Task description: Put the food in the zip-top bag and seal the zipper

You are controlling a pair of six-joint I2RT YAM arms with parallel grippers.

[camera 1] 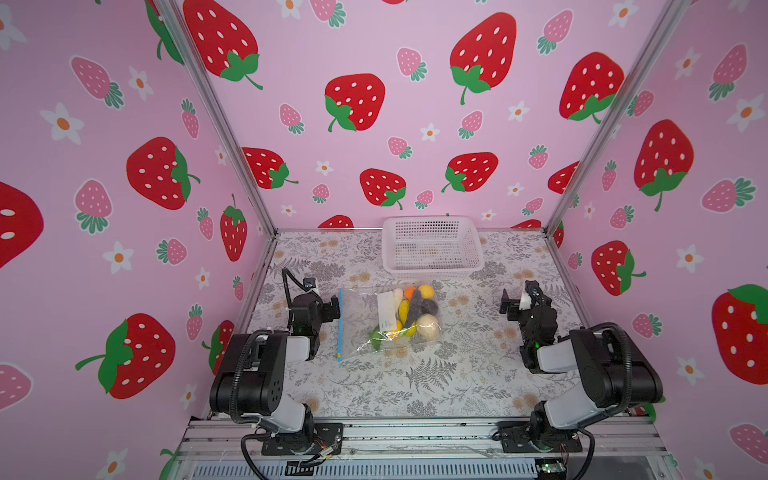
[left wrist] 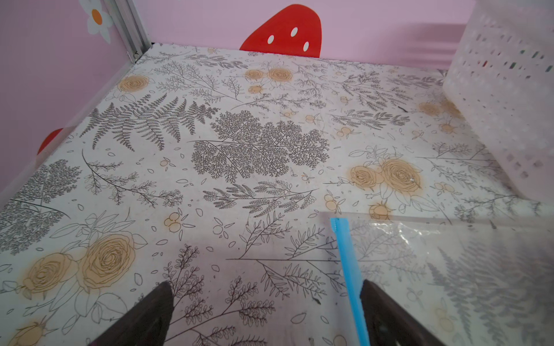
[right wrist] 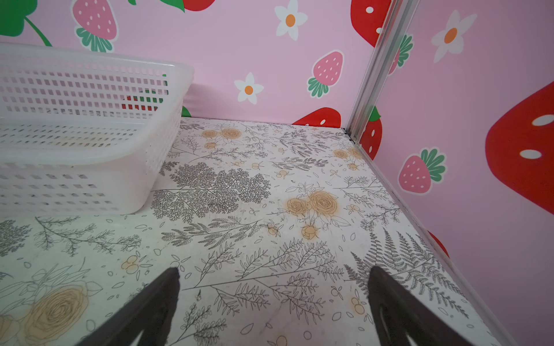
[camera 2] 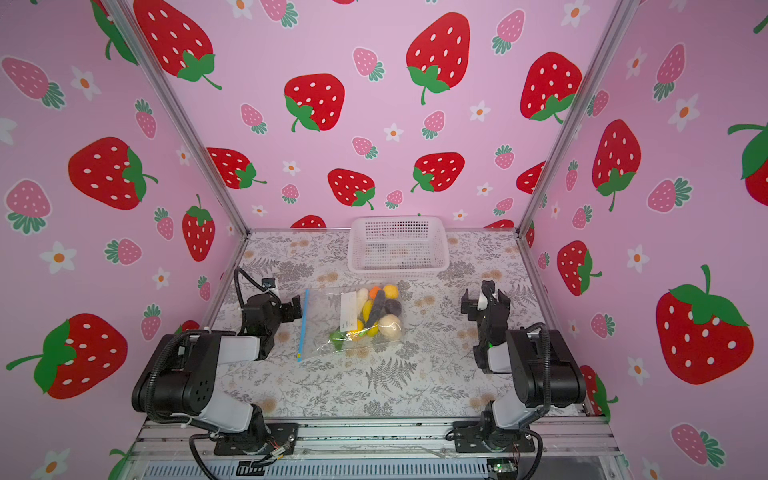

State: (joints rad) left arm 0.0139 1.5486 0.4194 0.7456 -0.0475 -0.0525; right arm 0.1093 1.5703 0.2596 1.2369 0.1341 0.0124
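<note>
The clear zip-top bag [camera 1: 359, 320] [camera 2: 322, 322] lies flat mid-table with the food [camera 1: 415, 311] [camera 2: 378, 311] bunched inside at its right end: yellow, orange, beige, dark and green pieces behind a white label. Its light blue zipper [camera 1: 340, 328] [camera 2: 303, 328] [left wrist: 347, 263] runs straight along the left edge. My left gripper [camera 1: 330, 308] [camera 2: 294, 308] [left wrist: 266, 284] hovers open just left of the zipper; in the left wrist view one finger [left wrist: 389, 314] stands over the bag [left wrist: 449, 269]. My right gripper [camera 1: 517, 295] [camera 2: 477, 294] [right wrist: 275, 271] is open and empty, well right of the bag.
A white perforated basket [camera 1: 432, 270] [camera 2: 399, 270] [right wrist: 90, 155] [left wrist: 503, 90] stands at the back centre, just behind the bag. Pink strawberry walls close the floral table on three sides. Both arm bases sit on the rail at the front edge.
</note>
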